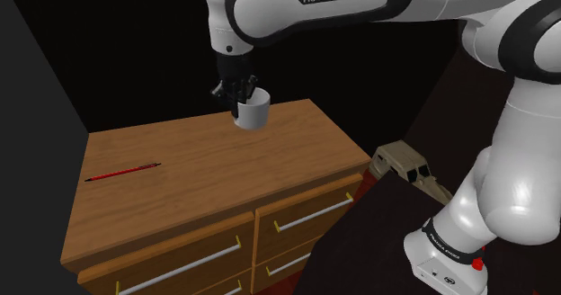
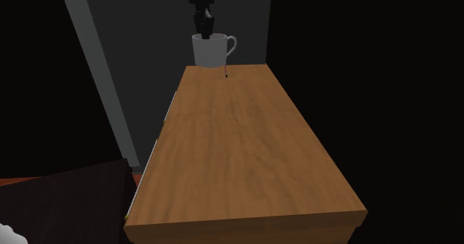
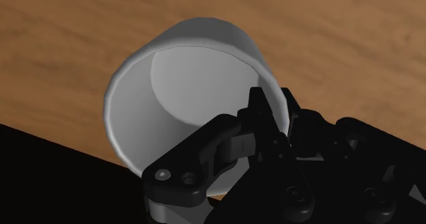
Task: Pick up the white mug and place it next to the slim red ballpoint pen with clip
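A white mug (image 1: 253, 111) hangs slightly tilted over the middle of the wooden dresser top (image 1: 207, 181), raised well above it. My black gripper (image 1: 239, 90) comes down from above and is shut on the mug's rim. In the wrist view the gripper (image 3: 272, 110) has one finger inside the mug (image 3: 177, 79) and one outside its wall. From the second exterior view the mug (image 2: 211, 50) shows its handle on that view's right, under the gripper (image 2: 203, 27). The slim red pen (image 1: 123, 171) lies flat near the dresser's end at the shoulder view's left, well away from the mug.
The dresser has drawers with metal handles (image 1: 313, 213) on its front. A grey wall (image 1: 36, 113) borders it at the shoulder view's left. A tan object (image 1: 409, 167) lies on the floor beside the stand. Black area lies behind the dresser.
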Available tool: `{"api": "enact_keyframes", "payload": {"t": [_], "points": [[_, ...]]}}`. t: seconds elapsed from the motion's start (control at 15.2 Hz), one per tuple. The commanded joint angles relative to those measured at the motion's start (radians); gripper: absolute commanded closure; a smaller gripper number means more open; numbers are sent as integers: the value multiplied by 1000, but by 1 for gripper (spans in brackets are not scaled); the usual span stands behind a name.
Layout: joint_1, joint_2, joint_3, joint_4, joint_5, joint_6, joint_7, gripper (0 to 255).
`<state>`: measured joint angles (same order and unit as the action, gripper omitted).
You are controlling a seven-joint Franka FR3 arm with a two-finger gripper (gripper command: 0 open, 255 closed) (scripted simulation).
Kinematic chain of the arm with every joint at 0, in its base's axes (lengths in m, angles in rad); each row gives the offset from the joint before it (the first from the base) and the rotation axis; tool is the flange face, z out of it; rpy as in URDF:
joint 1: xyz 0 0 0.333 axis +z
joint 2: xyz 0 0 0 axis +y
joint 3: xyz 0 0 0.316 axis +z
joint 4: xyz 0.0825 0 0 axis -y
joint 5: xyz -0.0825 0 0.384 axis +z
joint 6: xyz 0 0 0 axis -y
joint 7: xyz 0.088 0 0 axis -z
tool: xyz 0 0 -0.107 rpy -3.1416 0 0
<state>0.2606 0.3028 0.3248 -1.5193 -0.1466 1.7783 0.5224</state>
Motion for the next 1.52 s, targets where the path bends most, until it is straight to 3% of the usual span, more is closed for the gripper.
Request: {"api": "enact_keyframes", "payload": {"t": [0.0,0.4,0.53,0.66,0.92,1.45], "points": [[40,68,10,92,-22,-30,45,255],[181,300,16,449,-88,-167,139,255],[246,414,9,639,-113,-245,157,255],[323,565,-9,912,-137,-359,154,255],[287,497,0,730,-126,-251,172,255],[255,456,6,547,-122,-114,190,255]]}}
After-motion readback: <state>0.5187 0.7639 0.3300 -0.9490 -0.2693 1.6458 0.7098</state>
